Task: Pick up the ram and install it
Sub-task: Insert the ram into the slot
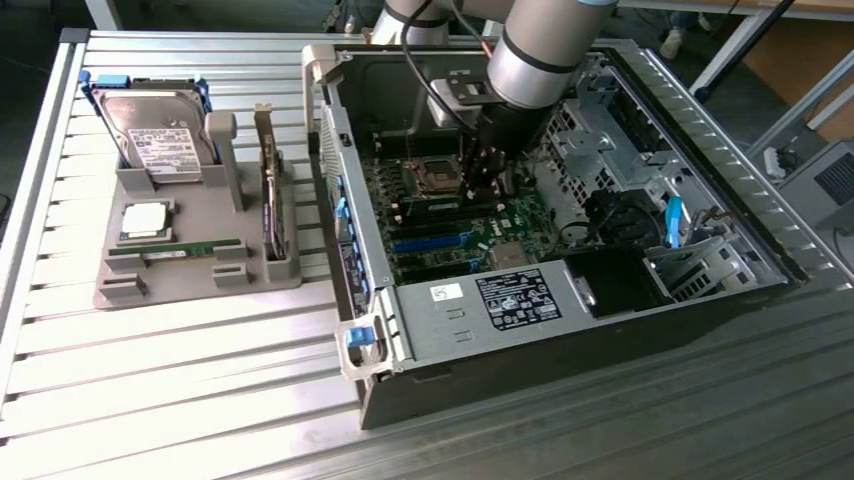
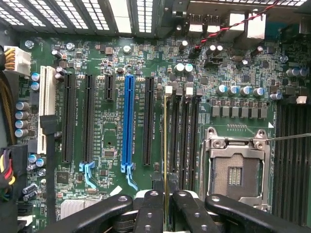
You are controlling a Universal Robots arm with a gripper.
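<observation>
My gripper is reaching down inside the open computer case, just beside the empty processor socket. It is shut on the ram, which the wrist view shows edge-on as a thin green and gold strip between the two black fingers. The ram stands upright along the row of black memory slots, over the outermost one. Whether it touches or sits in the slot I cannot tell.
On the exterior view's left, a grey holder carries a hard drive, a processor, a twin green stick and an upright card. Expansion slots, one blue, lie beside the memory slots. Drive cages and cables crowd the case's right side.
</observation>
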